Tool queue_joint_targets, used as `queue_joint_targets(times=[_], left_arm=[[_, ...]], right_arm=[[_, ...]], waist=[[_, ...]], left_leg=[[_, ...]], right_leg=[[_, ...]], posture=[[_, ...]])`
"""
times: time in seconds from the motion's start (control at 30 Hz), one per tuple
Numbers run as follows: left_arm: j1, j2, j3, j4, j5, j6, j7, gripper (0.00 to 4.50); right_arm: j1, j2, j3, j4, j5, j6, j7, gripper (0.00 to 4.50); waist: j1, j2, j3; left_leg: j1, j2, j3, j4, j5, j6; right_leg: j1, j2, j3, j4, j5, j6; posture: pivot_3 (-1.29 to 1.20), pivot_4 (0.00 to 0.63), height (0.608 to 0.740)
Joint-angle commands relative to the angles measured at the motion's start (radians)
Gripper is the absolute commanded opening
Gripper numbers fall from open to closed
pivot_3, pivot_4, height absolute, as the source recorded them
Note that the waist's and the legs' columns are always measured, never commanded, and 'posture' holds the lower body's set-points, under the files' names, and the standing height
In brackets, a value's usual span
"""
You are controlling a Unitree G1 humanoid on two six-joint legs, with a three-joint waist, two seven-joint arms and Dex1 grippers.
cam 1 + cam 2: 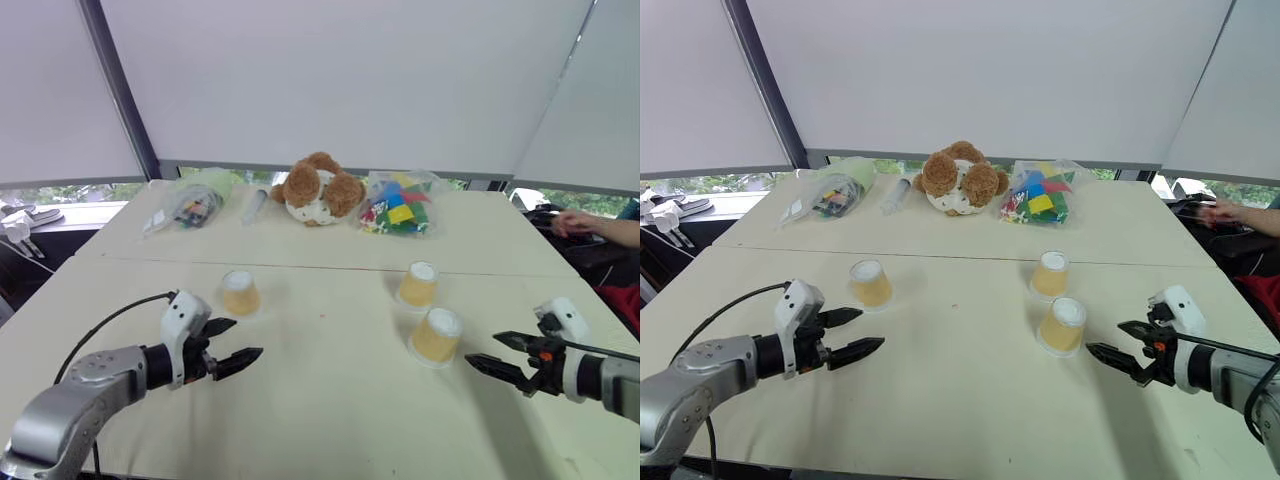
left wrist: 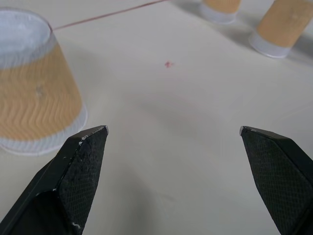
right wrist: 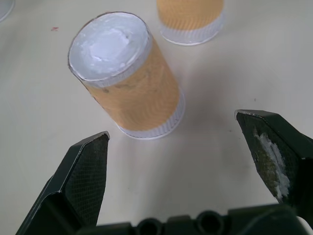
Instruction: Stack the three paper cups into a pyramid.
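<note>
You have nothing stacked yet: all three paper cups (image 1: 241, 293) (image 1: 418, 284) (image 1: 437, 335) stand upside down, apart on the table (image 1: 330, 400) (two close together at your right). Your left gripper (image 1: 234, 344) and right gripper (image 1: 492, 355) both hover spread wide, holding nothing.

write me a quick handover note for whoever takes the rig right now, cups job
Left gripper: open, empty, just short of the left cup.
Right gripper: open, empty, beside the near right cup.
Far right cup stands just behind that one. All three sit upside down on the table, apart.
Done: nothing stacked.
Left: set two cups side by side as a base, place the third on top.
</note>
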Motion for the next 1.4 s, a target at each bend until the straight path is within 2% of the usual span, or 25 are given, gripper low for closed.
queue_joint_targets(times=[0.03,0.17,0.37,0.67,1.1,1.2,1.3,1.33,1.4], left_arm=[[-0.036,0.024,-0.012,-0.002,-0.015,0.002,-0.042,4.46],[-0.101,0.047,-0.047,-0.006,-0.028,0.018,-0.095,4.46],[-0.147,0.067,-0.095,-0.027,-0.025,0.033,-0.128,4.46],[-0.103,0.06,-0.108,-0.091,-0.032,0.048,-0.097,4.46],[-0.116,0.045,-0.106,-0.129,-0.051,0.094,-0.044,4.46],[-0.112,0.044,-0.106,-0.129,-0.052,0.094,-0.038,4.5],[-0.11,0.045,-0.107,-0.129,-0.054,0.093,-0.036,4.5],[-0.11,0.045,-0.107,-0.129,-0.054,0.093,-0.036,4.5],[-0.105,0.047,-0.102,-0.123,-0.049,0.086,-0.036,4.5]], right_arm=[[0.018,-0.002,-0.084,-0.014,-0.014,-0.042,-0.012,4.5],[0.029,0.027,-0.114,-0.071,0.04,-0.028,-0.015,4.5],[-0.008,0.057,-0.054,-0.122,0.074,-0.016,-0.021,4.5],[-0.149,0.08,0.095,-0.053,0.039,-0.053,-0.019,4.5],[-0.215,0.1,0.183,0.044,-0.019,-0.118,0.001,4.5],[-0.221,0.111,0.182,0.049,-0.022,-0.131,-0.001,3.63],[-0.223,0.113,0.184,0.051,-0.025,-0.134,0.004,2.18],[-0.223,0.113,0.184,0.051,-0.026,-0.134,0.005,2.04],[-0.225,0.112,0.189,0.046,-0.028,-0.128,0.003,2.04]], waist=[[0.0,0.0,0.0],[0.0,0.0,0.0],[-0.004,0.0,0.0],[0.0,0.0,0.0],[0.0,0.0,0.0],[0.0,0.0,0.0],[0.0,0.0,0.0],[0.0,0.0,0.0],[0.0,0.0,0.0]], left_leg=[[0.0,0.0,0.0,0.0,0.0,0.0],[0.0,-0.001,0.0,0.0,0.0,0.0],[0.0,-0.001,-0.001,0.0,0.0,0.0],[0.0,-0.001,-0.001,0.0,0.0,0.0],[0.0,-0.001,-0.001,0.001,0.0,0.0],[0.0,-0.001,-0.001,0.001,0.0,0.0],[0.0,-0.001,-0.001,0.001,0.0,0.0],[0.0,-0.001,-0.001,0.001,0.0,0.0],[0.0,-0.001,-0.001,0.001,0.0,0.0]], right_leg=[[0.0,0.0,0.0,0.0,0.0,0.001],[0.0,0.0,0.0,0.0,0.0,0.001],[0.001,0.0,0.0,0.0,0.001,0.002],[0.001,0.0,0.0,0.0,0.0,0.002],[0.001,0.0,0.0,0.0,0.0,0.002],[0.001,0.0,0.0,0.0,0.0,0.002],[0.001,0.0,0.0,0.001,0.0,0.002],[0.001,0.0,0.0,0.001,0.0,0.002],[0.001,0.0,0.0,0.001,0.0,0.002]], posture=[[0.0,0.15,0.74],[0.0,0.15,0.74],[0.0,0.15,0.74],[0.0,0.15,0.74],[0.0,0.15,0.74],[0.0,0.15,0.74],[0.0,0.15,0.74],[0.0,0.15,0.74],[0.0,0.15,0.74]])
